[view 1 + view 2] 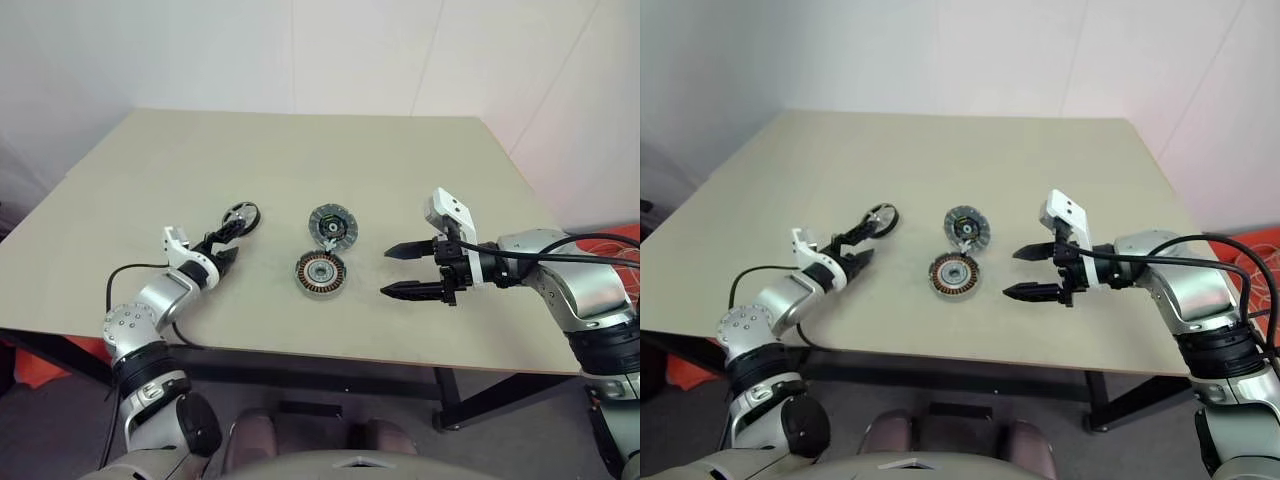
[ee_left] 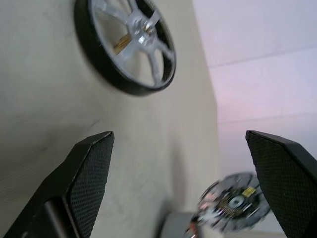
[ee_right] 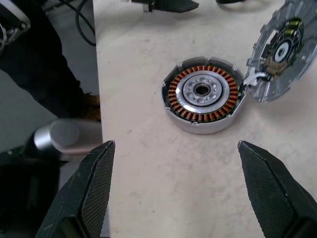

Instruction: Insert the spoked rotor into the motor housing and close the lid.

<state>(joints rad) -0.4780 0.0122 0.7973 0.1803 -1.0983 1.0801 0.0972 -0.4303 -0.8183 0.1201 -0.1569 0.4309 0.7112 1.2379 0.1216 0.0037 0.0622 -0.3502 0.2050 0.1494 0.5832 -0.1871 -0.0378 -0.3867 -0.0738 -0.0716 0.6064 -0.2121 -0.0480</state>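
both grippers are standing wide open over the beige table [image 1: 300, 150] and neither is holding anything. left gripper [image 1: 226, 247] is reaching forward low over the tabletop, its two black fingers [image 2: 91, 171] spread apart with bare table showing between them, and its tips are sitting just short of the spoked rotor [image 1: 240, 215], which is lying tilted on the table a little beyond them, black rim and silver spokes facing up. right gripper [image 1: 407, 270] is hovering to the right of the parts, pointing leftward toward them, its fingers [image 3: 96, 181] parted one above the other and well clear of everything. motor housing [image 1: 320, 273] is resting near the middle of the table between the two grippers, copper coils ringing a silver centre, open and unfilled. lid [image 1: 333, 224] is lying swung open just behind the housing, touching it at a small hinge-like tab, its inner face showing up.
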